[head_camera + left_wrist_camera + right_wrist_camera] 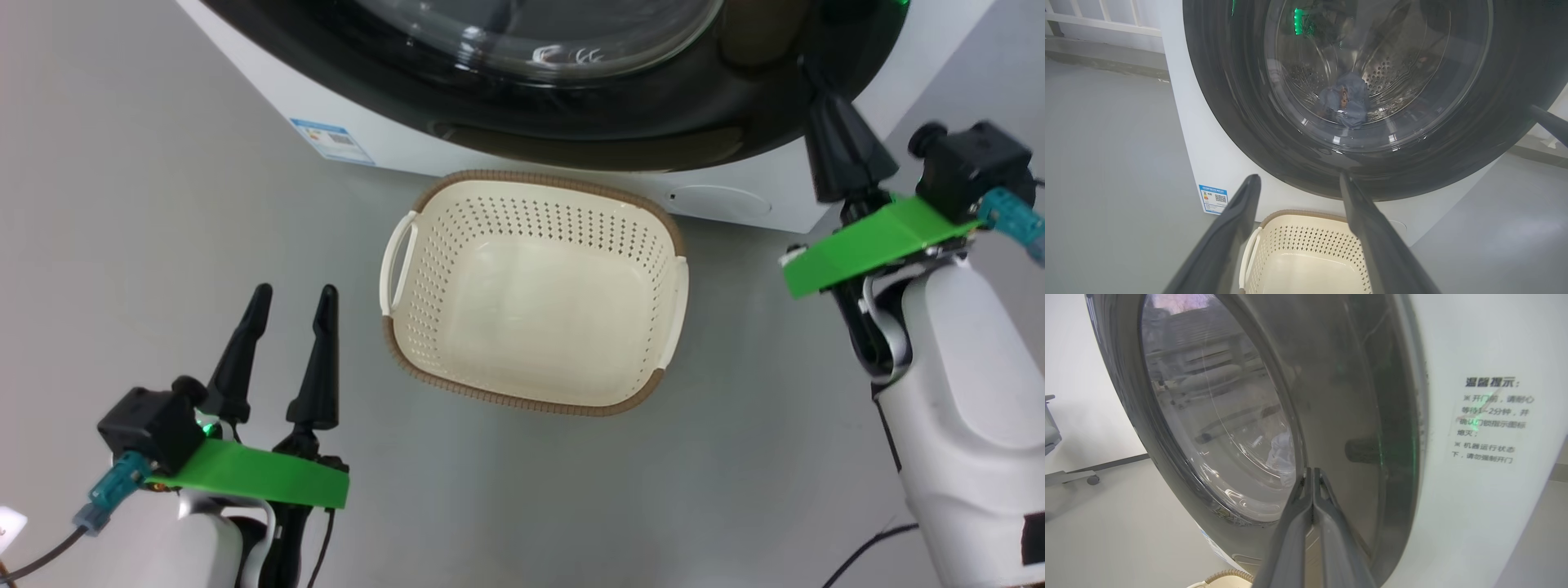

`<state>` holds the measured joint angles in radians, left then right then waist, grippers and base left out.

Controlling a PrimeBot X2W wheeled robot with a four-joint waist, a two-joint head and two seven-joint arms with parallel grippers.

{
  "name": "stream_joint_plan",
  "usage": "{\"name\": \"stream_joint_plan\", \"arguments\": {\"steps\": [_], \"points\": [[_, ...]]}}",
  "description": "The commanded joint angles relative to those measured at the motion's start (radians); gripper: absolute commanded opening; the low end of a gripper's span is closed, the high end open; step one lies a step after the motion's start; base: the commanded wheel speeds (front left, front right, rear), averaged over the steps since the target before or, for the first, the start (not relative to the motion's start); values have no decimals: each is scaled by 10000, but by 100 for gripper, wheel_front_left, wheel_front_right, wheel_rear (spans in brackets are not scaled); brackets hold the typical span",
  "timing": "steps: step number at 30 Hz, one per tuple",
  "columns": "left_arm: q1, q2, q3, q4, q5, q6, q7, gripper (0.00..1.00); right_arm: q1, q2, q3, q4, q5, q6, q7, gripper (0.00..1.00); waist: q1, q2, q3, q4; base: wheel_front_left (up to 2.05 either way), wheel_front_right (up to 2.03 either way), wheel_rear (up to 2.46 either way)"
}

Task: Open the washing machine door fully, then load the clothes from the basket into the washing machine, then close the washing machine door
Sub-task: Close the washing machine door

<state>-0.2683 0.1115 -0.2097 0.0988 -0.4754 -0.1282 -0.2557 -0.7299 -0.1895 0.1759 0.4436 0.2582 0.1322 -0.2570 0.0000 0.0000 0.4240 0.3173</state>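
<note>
While the left tool [295,290] is hanging wide open and holding nothing, low beside the basket [522,220], the right tool [1312,470] is pinching fully shut on nothing, tips pointing at the glossy black rim of the door [1229,102]. Clothes [1345,102] are lying crumpled in the perforated steel drum [1388,69], showing through the bulging glass. That cream, hole-dotted basket with its brown rim is sitting on the smooth grey floor [122,204], right in front of the white washer [1184,134].

Grey floor [122,204], white railing [1106,24]
</note>
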Motion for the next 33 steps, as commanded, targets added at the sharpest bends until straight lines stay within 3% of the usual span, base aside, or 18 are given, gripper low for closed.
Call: {"name": "stream_joint_plan", "arguments": {"steps": [1,2,14,33], "points": [[78,345,433,-128,15,-25,-61,100,388,187,258,-223,133,-15,-48,94,0,0,-182,-159,0,0,0],[105,363,468,-103,19,-25,-61,100,513,194,280,-219,154,-15,-48,100,0,0,-247,-205,0,0,0],[680,731,969,264,50,-25,-61,100,2101,331,413,-269,401,-15,-48,100,0,0,-1243,-981,0,0,0],[968,1263,1266,657,94,-25,-61,100,3595,298,-203,-540,392,-15,-48,100,0,0,-2042,-2397,0,0,0]]}}
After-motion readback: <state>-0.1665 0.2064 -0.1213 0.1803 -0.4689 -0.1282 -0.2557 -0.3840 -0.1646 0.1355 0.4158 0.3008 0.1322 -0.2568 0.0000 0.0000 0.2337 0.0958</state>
